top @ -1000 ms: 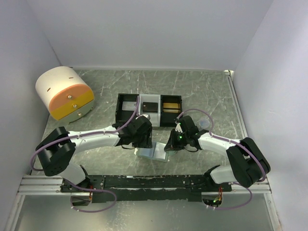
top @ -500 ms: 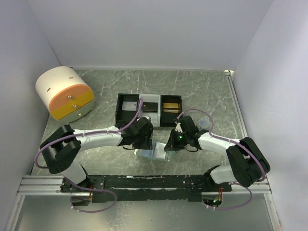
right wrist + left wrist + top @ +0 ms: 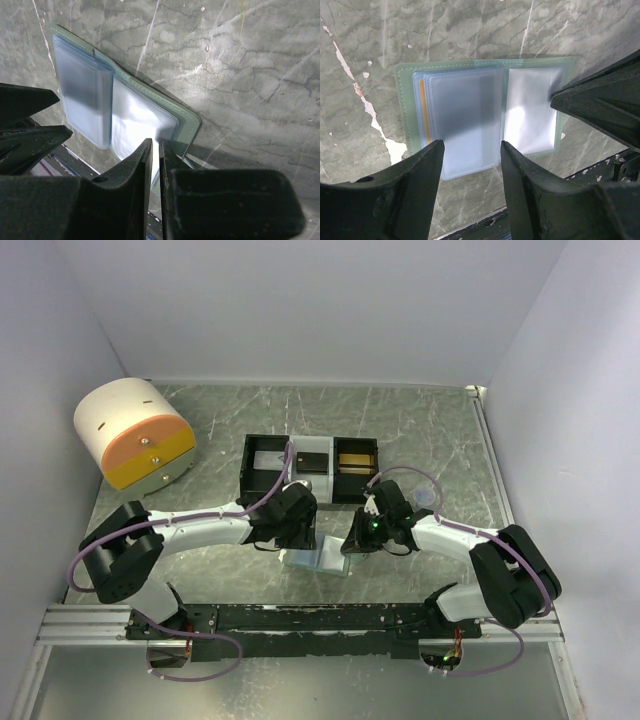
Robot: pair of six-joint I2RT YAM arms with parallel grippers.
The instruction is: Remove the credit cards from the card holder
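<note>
- Card holder [image 3: 465,120] lies open and flat on the tabletop [image 3: 470,30], at the near centre between the two arms, pale inside facing up.
- Left wrist view: the holder's long axis runs 9-to-3. The panel toward 9 carries a stack of clear sleeves [image 3: 462,100]. The panel toward 3 shows one sleeve, washed out by glare.
- One credit card [image 3: 421,107] shows only as a thin orange edge at the stack's 9 o'clock side (other cards not made out through the plastic).
- Left pincer [image 3: 471,150]: jaws wide apart, holding nothing, straddling the 6 o'clock edge of the sleeve stack. The cards sit toward 12 from it, so this arm looks better placed to draw them.
- Right pincer [image 3: 156,147]: jaws closed to a slit, tips on the holder's outer 3 o'clock edge. Judged to be pinning it down; whether plastic is nipped in the slit I cannot tell.
</note>
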